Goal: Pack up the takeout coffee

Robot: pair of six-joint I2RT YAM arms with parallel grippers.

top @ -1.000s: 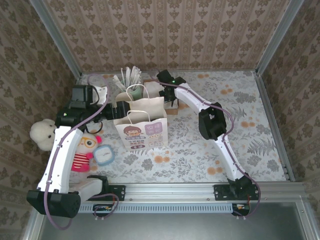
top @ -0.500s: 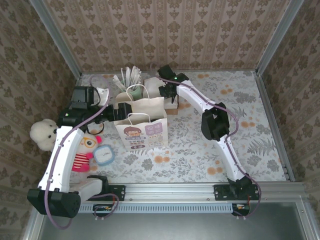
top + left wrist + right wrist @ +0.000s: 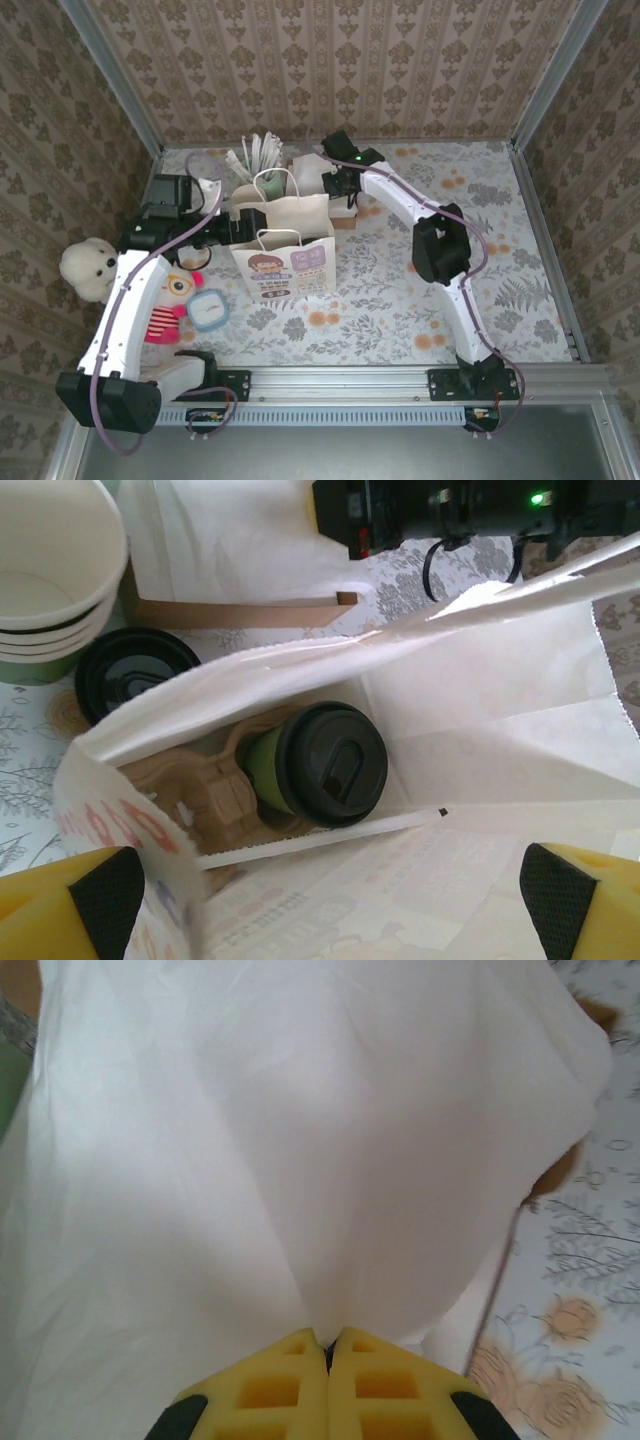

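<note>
The takeout coffee [image 3: 320, 765], an olive-green cup with a black lid, leans tilted in a brown cardboard carrier [image 3: 215, 800] at the bottom of the white paper bag [image 3: 500, 680]. My left gripper [image 3: 330, 910] hovers open over the bag's mouth, with nothing between its fingers [image 3: 100, 900]. In the top view the left gripper [image 3: 245, 222] is at the left edge of the bag [image 3: 285, 255]. My right gripper [image 3: 328, 1345] is shut on a fold of white paper [image 3: 300, 1140]. The right gripper [image 3: 335, 185] sits just behind the bag.
A stack of lidless cream cups [image 3: 50, 570] and a loose black lid [image 3: 130, 670] stand left of the bag. The white paper lies over a brown box [image 3: 240, 610]. White straws [image 3: 255, 155] stand at the back; plush toys [image 3: 85, 265] lie at the left.
The right arm has shifted a little to the right and its gripper has risen a little. The left arm has edged slightly toward the near side.
</note>
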